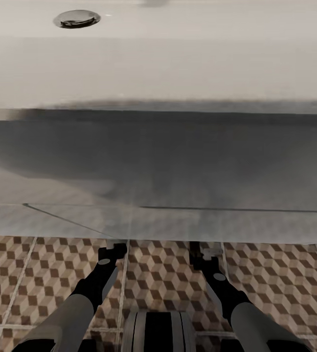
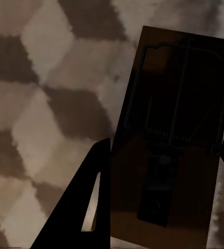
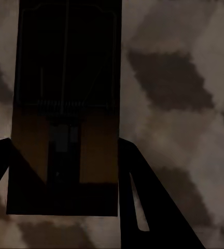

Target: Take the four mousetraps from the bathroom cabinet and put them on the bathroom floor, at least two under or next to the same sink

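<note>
Each gripper holds one mousetrap low over the cube-patterned bathroom floor, just in front of the white vanity under the sink. In the left wrist view a brown wooden mousetrap with dark wire parts sits between the fingers of my left gripper, which is shut on its long edges. In the right wrist view a second mousetrap is clamped the same way by my right gripper. In the head view the left gripper and right gripper hang close to the vanity's foot.
The vanity front is a wide wall directly ahead, shadowed under the basin rim. The sink's chrome drain lies at the far left. My own base stands between the arms, with tiled floor on both sides.
</note>
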Motion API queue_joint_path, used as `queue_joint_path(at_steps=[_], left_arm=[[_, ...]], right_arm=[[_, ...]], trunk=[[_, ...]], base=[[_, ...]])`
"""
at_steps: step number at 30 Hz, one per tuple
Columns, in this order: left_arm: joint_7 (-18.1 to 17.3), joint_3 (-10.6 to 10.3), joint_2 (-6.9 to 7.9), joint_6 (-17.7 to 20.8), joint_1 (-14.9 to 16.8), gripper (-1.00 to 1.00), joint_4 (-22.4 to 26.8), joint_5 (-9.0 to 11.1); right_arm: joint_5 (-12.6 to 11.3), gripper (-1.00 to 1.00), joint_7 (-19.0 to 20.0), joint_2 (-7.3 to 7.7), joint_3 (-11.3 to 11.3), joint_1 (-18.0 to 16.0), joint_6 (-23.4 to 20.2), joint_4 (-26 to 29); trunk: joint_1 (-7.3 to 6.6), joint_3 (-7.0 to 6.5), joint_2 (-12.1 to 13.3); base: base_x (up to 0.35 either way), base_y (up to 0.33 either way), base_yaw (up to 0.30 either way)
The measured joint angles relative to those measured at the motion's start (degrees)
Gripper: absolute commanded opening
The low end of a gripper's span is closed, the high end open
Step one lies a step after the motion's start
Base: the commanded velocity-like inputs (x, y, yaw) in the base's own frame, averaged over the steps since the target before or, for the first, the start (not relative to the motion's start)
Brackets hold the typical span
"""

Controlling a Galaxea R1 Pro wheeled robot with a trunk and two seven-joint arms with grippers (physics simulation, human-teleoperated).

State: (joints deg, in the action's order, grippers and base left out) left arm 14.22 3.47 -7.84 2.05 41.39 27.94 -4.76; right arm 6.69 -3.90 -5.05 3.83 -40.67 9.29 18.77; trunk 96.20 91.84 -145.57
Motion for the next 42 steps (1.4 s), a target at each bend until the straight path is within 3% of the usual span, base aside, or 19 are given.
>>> queue_joint_path(at_steps=[2, 42], left_arm=[[0.0, 0.0, 0.00, 0.0, 0.0, -1.00, 0.0, 0.0], [0.0, 0.3, 0.11, -0.1, 0.0, -1.00, 0.3, 0.0]], right_arm=[[0.0, -1.00, 0.0, 0.00, 0.0, 0.0, 0.0, 0.0], [0.0, -1.00, 0.0, 0.09, 0.1, -0.1, -0.1, 0.1]], trunk=[[0.05, 0.44, 0.0], [0.05, 0.45, 0.0]], base=[[0.000, 0.000, 0.000], [0.000, 0.000, 0.000]])
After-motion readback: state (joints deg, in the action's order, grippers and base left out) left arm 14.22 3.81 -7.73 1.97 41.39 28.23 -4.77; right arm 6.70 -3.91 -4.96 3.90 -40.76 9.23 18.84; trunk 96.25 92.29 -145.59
